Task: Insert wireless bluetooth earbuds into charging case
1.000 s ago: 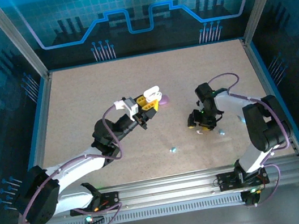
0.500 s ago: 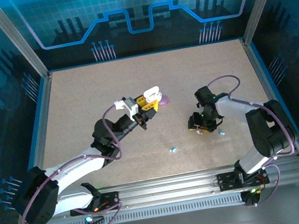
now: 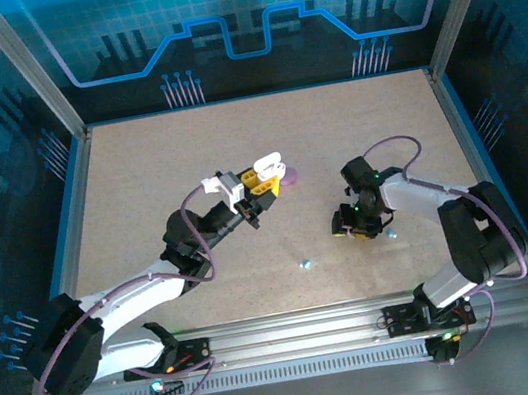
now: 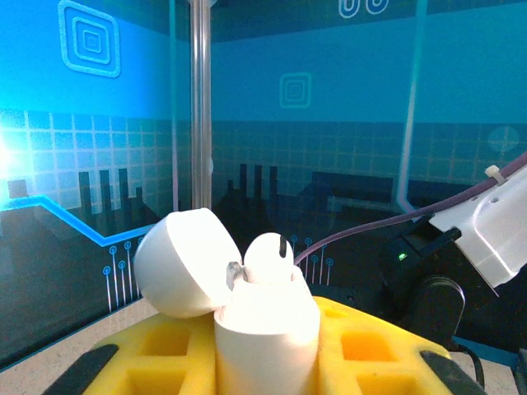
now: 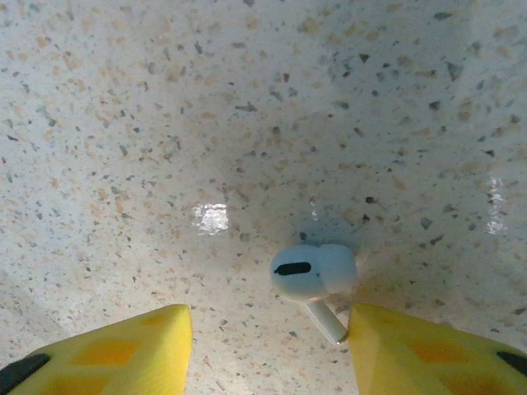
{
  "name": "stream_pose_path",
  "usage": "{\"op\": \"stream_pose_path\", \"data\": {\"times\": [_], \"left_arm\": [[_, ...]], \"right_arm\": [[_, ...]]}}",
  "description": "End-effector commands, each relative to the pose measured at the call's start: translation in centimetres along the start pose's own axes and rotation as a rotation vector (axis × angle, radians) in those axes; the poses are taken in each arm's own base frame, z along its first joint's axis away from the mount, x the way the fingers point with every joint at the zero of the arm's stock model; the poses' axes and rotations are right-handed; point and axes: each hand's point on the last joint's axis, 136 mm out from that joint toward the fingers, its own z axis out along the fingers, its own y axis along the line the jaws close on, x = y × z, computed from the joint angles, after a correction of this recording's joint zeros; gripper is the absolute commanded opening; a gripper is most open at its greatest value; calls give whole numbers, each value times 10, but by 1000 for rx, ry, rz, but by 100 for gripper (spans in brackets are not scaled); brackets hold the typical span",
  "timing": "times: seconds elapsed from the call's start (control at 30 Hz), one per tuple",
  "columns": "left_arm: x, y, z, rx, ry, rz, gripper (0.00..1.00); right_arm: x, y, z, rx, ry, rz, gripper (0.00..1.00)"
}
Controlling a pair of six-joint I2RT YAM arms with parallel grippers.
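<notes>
We see a speckled beige table (image 3: 139,178) framed by rails. A small light-blue glint (image 3: 305,265) lies on it close to the middle of the front edge. Toward the right edge, a pale earbud (image 5: 313,271) rests flat on the surface, its stem pointing toward the front edge.

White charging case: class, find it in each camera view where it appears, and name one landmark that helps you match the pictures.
Top external: the white charging case is just left of mid-table, clamped in the left gripper, with a purple object beside it.
Left wrist: bottom centre, the case stands lid open between the yellow fingers.
Shared landmark: those yellow fingers around the case.
</notes>
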Motion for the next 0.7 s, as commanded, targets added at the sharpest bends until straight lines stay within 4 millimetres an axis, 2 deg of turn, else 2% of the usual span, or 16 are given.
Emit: {"op": "stream_pose_path", "data": {"times": [0.0,0.17,0.47,0.67], "left_arm": [[-11,-1,-3,-9,-37,17,23],[-11,-1,-3,-11,-38,17,23],[-10,0,-3,-14,-37,15,23],[-11,0,-4,-17,-35,13,23]], "right_arm": [[11,1,-4,-8,13,-11,54],[5,5,-15,-11,-25,-39,54],[-16,0,-30,105,-66,-112,56],[-15,-4,-18,167,-8,-148,53]]}}
